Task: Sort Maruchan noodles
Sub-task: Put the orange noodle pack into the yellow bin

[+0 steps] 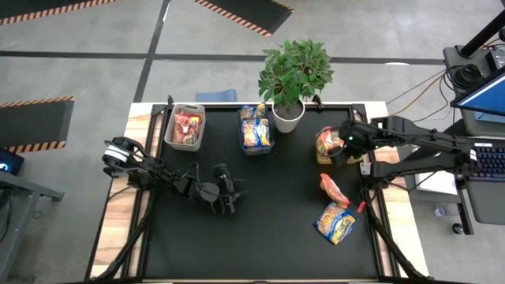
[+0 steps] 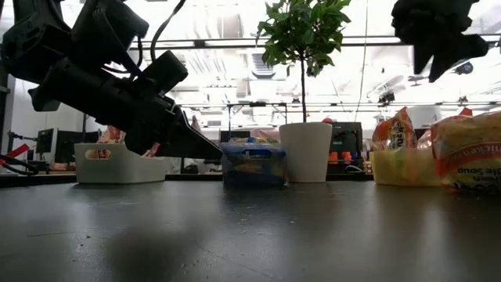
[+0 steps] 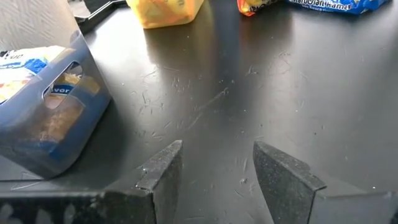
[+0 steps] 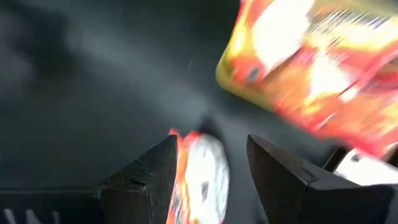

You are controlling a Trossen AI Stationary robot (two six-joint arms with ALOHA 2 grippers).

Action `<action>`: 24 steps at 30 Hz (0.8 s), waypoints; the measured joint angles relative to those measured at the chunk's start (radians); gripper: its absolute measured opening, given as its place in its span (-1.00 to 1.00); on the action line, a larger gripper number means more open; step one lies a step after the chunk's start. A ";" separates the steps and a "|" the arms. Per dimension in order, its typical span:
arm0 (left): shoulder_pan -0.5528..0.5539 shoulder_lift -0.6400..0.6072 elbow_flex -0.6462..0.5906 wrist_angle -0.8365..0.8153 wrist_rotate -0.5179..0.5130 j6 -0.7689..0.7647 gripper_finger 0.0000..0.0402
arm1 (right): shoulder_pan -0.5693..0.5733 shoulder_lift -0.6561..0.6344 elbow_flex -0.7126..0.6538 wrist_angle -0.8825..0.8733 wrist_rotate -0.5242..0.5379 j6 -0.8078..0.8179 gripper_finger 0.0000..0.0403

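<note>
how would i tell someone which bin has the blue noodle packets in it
Start at the potted plant at the table's far edge. Directly to its left in the high view stands a translucent blue bin holding blue-and-yellow noodle packets. The white bin farther left holds red-orange packets, and the yellow bin right of the plant holds orange ones.
</note>
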 joint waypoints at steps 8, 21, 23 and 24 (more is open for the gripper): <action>0.000 0.013 -0.001 -0.003 0.000 -0.028 -0.12 | 0.095 0.044 -0.067 0.005 -0.171 0.068 0.06; 0.000 0.048 0.003 -0.001 0.000 -0.048 -0.12 | 0.331 0.324 -0.067 0.011 -0.182 0.081 0.37; 0.000 0.048 0.004 0.001 0.000 -0.048 -0.12 | 0.356 0.366 -0.067 0.011 -0.178 0.080 0.36; 0.000 0.048 0.004 0.001 0.000 -0.048 -0.12 | 0.366 0.387 -0.067 0.011 -0.172 0.080 0.36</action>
